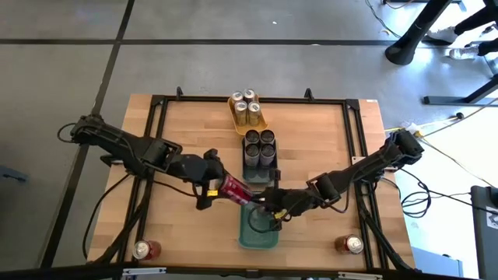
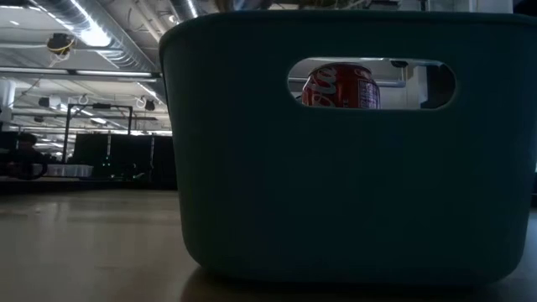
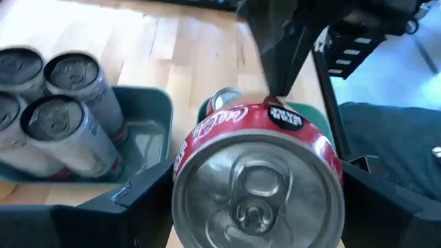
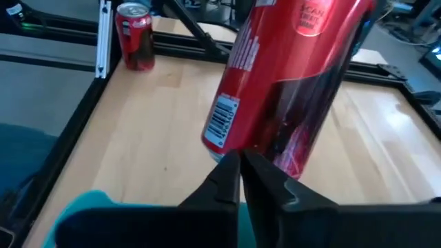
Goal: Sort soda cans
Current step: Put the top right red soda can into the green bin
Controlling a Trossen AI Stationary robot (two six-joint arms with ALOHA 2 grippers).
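My left gripper (image 1: 220,187) is shut on a red soda can (image 1: 234,190) above the far rim of the teal tray (image 1: 243,235). My right gripper (image 1: 269,204) is shut over this tray, and its tips (image 4: 241,171) stand at the can's far, lower end. Another can's silver top (image 3: 220,100) shows in the teal tray beyond the held can. A red can (image 2: 340,88) shows through the tray's handle slot in the low view. Gold cans stand in the yellow tray (image 1: 236,118). Dark cans (image 1: 261,144) stand in a dark tray. My left gripper pinches the red can's body near its top end (image 3: 207,138), with one finger (image 3: 141,200) on each side. The fingers slant down from the table's left and lie along the can. The can is lifted clear and tilted, its silver top toward the wrist. My right gripper's shut tips are right at the can's lower end (image 4: 227,148). I cannot tell whether they touch it.
Two red cans stand upright at the table's near corners, one left (image 1: 144,250) and one right (image 1: 352,245). A black frame (image 1: 156,140) runs round the wooden tabletop. Bare wood lies on both sides of the row of trays.
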